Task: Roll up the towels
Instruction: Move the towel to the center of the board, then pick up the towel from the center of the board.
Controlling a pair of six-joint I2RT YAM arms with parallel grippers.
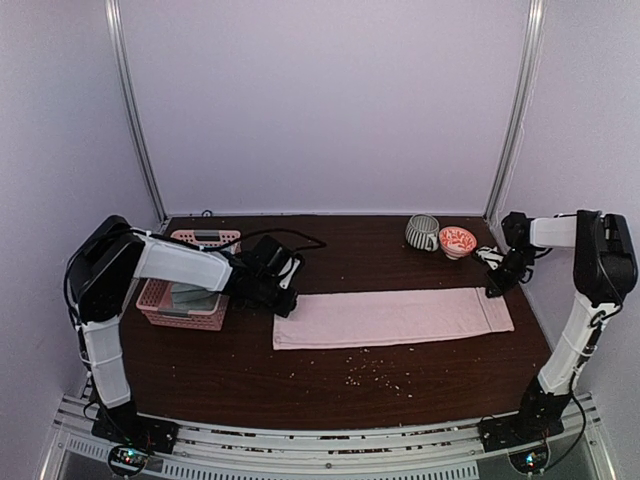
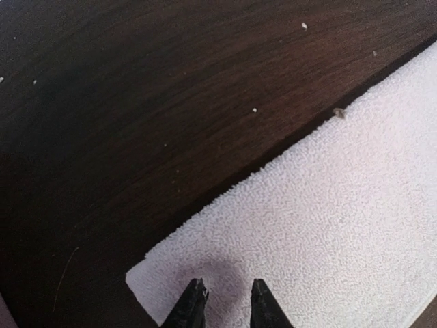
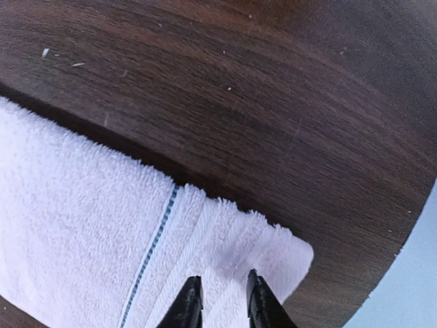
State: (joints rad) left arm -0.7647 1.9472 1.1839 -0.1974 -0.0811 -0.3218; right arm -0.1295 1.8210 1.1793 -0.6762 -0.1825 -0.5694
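— While the pink towel (image 1: pixel 390 316) lies flat along the worktop (image 1: pixel 300 390), what's over it?
— Left claw (image 2: pixel 227 283) at its left end, right claw (image 3: pixel 222 277) at its hemmed end, both slightly apart, gripping nothing

Towel (image 1: pixel 390 317) flat on table (image 1: pixel 300 390), basket (image 1: pixel 180 319) left of it, mug (image 1: pixel 422 232) and bowl (image 1: pixel 457 241) behind its right end

This is a robotics lab test cell, not a home. Plain pale walls (image 1: pixel 330 100) and metal posts (image 1: pixel 135 110) close a dark wooden table (image 1: pixel 400 395) on three sides. At 6 o'clock a metal rail (image 1: pixel 330 455) carries the left arm (image 1: pixel 170 262) and the right arm (image 1: pixel 585 300). The few household things lie apart from each other: a pink basket (image 1: pixel 185 318) at 9 o'clock, a striped mug (image 1: pixel 421 232) and a bowl (image 1: pixel 457 241) at 1 o'clock, and a pink towel (image 1: pixel 390 315) in the middle.
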